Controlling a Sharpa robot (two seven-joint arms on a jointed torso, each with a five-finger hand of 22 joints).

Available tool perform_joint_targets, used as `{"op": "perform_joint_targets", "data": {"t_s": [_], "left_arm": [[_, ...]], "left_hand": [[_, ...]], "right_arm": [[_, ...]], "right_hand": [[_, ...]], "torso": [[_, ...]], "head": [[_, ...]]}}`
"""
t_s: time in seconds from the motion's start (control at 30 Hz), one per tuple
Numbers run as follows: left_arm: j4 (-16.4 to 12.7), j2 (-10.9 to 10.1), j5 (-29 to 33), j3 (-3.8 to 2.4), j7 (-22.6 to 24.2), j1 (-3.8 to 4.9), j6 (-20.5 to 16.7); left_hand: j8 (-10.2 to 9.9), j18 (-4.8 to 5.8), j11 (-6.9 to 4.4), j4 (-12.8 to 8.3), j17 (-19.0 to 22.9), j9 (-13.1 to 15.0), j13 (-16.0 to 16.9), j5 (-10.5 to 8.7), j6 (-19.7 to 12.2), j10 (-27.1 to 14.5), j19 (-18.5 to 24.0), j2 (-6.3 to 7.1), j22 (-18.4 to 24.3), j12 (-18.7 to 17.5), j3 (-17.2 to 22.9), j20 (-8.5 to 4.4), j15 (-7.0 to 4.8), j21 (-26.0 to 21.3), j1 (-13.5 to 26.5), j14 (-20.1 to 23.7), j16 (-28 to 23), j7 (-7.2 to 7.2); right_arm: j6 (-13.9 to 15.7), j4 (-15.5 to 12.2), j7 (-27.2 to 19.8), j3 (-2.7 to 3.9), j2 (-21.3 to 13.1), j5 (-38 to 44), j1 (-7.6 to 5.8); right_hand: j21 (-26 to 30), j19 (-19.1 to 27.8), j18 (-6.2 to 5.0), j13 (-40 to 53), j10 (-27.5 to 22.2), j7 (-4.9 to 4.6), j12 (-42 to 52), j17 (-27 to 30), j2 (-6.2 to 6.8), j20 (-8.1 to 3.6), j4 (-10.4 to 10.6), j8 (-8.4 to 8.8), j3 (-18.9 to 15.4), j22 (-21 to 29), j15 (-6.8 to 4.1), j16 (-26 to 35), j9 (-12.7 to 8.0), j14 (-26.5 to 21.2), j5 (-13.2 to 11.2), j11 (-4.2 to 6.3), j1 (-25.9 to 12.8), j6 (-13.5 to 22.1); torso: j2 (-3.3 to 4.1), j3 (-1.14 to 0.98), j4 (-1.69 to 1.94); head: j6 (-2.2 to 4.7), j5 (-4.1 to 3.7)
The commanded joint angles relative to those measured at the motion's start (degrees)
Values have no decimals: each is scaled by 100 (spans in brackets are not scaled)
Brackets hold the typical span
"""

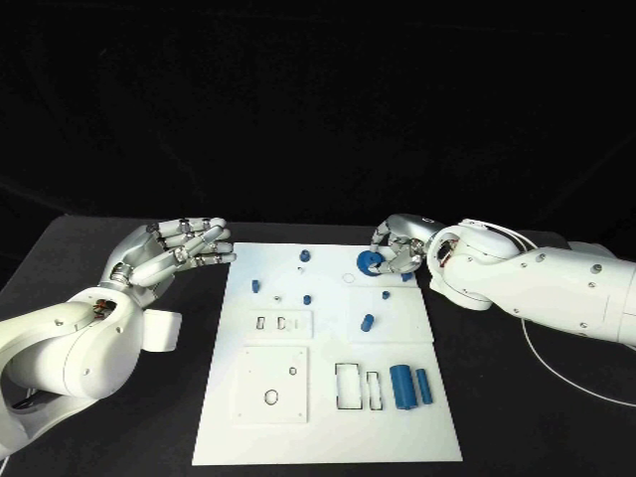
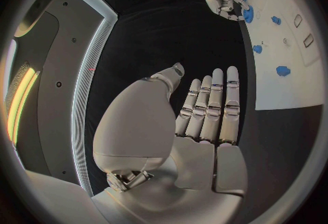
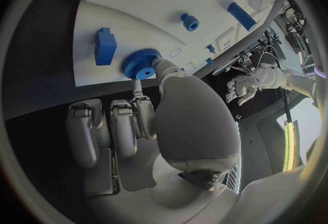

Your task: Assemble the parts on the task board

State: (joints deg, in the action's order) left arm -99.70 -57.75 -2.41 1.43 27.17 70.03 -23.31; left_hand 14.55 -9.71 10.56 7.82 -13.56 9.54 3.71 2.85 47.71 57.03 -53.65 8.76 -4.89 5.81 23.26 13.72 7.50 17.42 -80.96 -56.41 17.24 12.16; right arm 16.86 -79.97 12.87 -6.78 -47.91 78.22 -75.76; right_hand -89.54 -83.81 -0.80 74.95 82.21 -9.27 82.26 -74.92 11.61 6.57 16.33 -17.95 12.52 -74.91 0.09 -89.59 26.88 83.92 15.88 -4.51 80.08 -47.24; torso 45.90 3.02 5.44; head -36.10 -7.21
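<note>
One white task board (image 1: 246,417) lying in middle of black table (image 1: 89,248). Two blue rods (image 1: 401,386) lying side by side near board's right edge, closer to robot. One blue gear (image 3: 141,64) sitting at board's far right corner. Right hand (image 1: 401,248) pinching gear there, other fingers curling in. One blue block (image 3: 105,46) standing just beside gear. Several small blue pegs (image 1: 307,255) standing about board's far half; count hard to tell. Left hand (image 1: 175,250) hovering off board's left edge, fingers straight, holding nothing.
</note>
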Motion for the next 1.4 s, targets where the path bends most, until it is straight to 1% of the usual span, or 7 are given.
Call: {"op": "perform_joint_targets", "data": {"t_s": [0.03, 0.4, 0.7, 0.83, 0.93, 1.1, 1.4], "left_arm": [[-8, 2, 2, -4, 29, 6, 101], [-9, -2, 2, -4, 16, 6, 106], [-3, 0, 2, -4, 11, 6, 105], [0, 2, 2, -4, 10, 6, 105], [5, 6, 2, -4, 10, 6, 107], [11, 14, 2, -4, 10, 6, 109], [13, 25, 2, -4, 10, 5, 112]], "left_hand": [[-25, -81, 9, -29, -5, -9, 3, 12, -49, -23, -32, 37, 5, -14, 13, 2, 30, -10, 13, -14, -17, 159], [-25, -81, 9, -29, -5, -9, 3, 12, -49, -23, -32, 37, 5, -14, 13, 2, 30, -10, 13, -14, -17, 159], [-25, -81, 9, -29, -5, -9, 3, 12, -49, -23, -32, 37, 5, -14, 13, 2, 30, -10, 13, -14, -17, 159], [-25, -81, 9, -29, -5, -9, 3, 12, -49, -23, -32, 37, 5, -14, 13, 2, 30, -10, 13, -14, -17, 159], [-25, -81, 9, -29, -5, -9, 3, 12, -49, -23, -32, 37, 5, -14, 13, 2, 30, -10, 13, -14, -17, 159], [-25, -81, 9, -29, -5, -9, 3, 12, -49, -23, -32, 37, 5, -14, 13, 2, 30, -10, 13, -14, -17, 159], [-30, -81, 11, -45, -20, -11, 5, 12, -51, -19, -37, 32, 14, -35, 23, 3, 31, -15, 22, -15, -30, 161]], "right_arm": [[-177, 14, 41, -16, 18, 21, 30], [-41, -65, 145, -18, 18, 498, 59], [149, -145, 189, -18, -4, 798, 76], [413, -204, 127, -18, -21, 827, 79], [679, -292, 66, -18, -40, 813, 82], [1022, -507, 70, -15, -72, 1010, 82], [1251, -891, 153, -9, 8, 1611, 47]], "right_hand": [[-29, -603, 73, 666, 52, 4, 38, -1417, -65, 7, 0, -34, 48, -1485, 41, -18, -11, 589, 27, -2, -2, -44], [-46, -619, 80, 789, 152, 28, 150, -1437, -63, -2, -8, -66, 122, -1509, 27, -23, -19, 593, 48, 18, 1, -146], [-46, -619, 80, 931, 274, 110, 274, -1453, -128, -56, -57, -85, 460, -1509, -36, -28, -58, 596, 133, 92, 107, -398], [-46, -619, 80, 1007, 341, 126, 338, -1454, -131, -76, -68, -72, 596, -1509, -54, -28, -76, 596, 166, 110, 112, -459], [-46, -619, 80, 1046, 377, 137, 373, -1461, -107, -85, -30, -64, 650, -1509, -61, -30, -87, 598, 86, 117, 15, -505], [-46, -619, 80, 1043, 374, 153, 368, -1459, -87, -94, -55, -63, 718, -1509, -73, -29, -91, 598, 131, 132, 16, -539], [-46, -619, 80, 1179, 495, 161, 488, -1466, -77, -105, -75, -52, 807, -1509, -83, -31, -97, 599, 190, 142, 4, -566]], "torso": [[0, -1, -8], [-2, -2, -3], [-3, 0, -4], [-1, -2, -4], [-2, -2, -3], [-3, 1, 1], [-1, 1, -2]], "head": [[-9, 0], [-16, -23], [-13, -26], [1, -26], [7, -33], [19, -40], [35, -24]]}}
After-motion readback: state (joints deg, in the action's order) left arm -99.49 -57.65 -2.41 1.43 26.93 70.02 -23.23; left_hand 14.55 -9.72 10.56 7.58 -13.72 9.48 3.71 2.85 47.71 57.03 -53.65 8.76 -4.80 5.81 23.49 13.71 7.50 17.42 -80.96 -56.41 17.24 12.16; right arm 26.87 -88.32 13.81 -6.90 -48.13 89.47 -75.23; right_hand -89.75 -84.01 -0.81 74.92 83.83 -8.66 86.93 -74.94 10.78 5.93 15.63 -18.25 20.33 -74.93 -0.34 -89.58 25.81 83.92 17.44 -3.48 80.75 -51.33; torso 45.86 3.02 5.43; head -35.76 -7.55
